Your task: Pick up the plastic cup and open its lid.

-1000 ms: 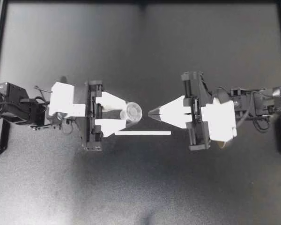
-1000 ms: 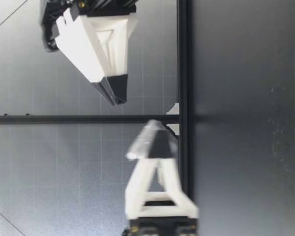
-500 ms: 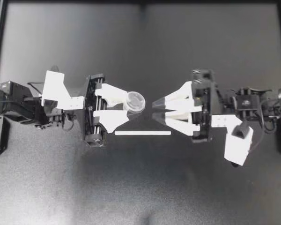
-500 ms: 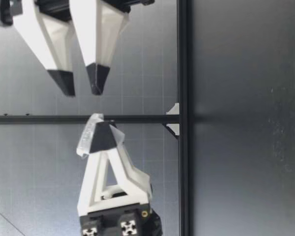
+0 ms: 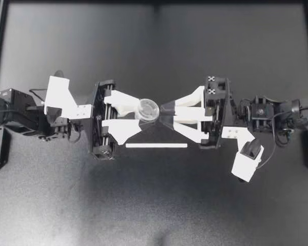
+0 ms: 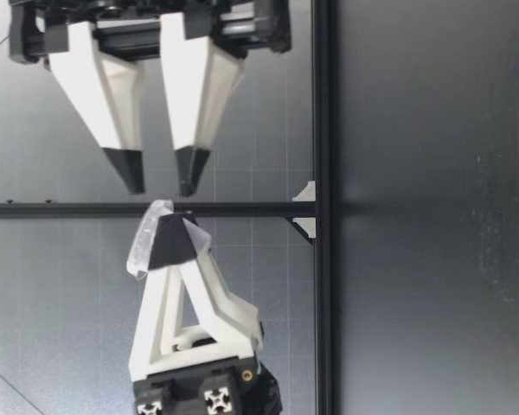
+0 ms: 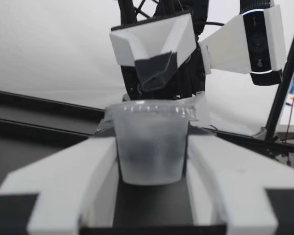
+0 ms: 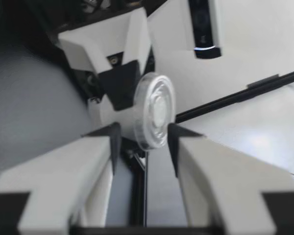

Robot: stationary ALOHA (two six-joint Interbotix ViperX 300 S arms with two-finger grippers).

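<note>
ok so my left gripper [image 5: 140, 117] is pinching the plastic cup [image 5: 147, 109], 1 finger on each side of its clear body. You can see that best in the left wrist view, where the cup [image 7: 149, 142] sits snug between the 2 white fingers [image 7: 78, 176] with both touching it. The lid [image 7: 152, 106] is on, and it's turned toward my other arm. From the low view the cup [image 6: 147, 246] is up in the air, well clear of the table [image 6: 415, 207], not resting on anything. My right gripper [image 5: 163, 114] comes in from the other side, nose to nose with the left one, and its 2 fingers are spread apart. In the low view the right gripper [image 6: 160, 177] has its black tips just short of the cup. In the right wrist view the lid [image 8: 154, 110] shows as a round disc sitting in the gap between those spread pads [image 8: 112, 139]; can't tell if they touch the rim. There's also 1 thin white strip [image 5: 156, 145] lying flat on the table [image 5: 154, 51], just beside both grippers.
</note>
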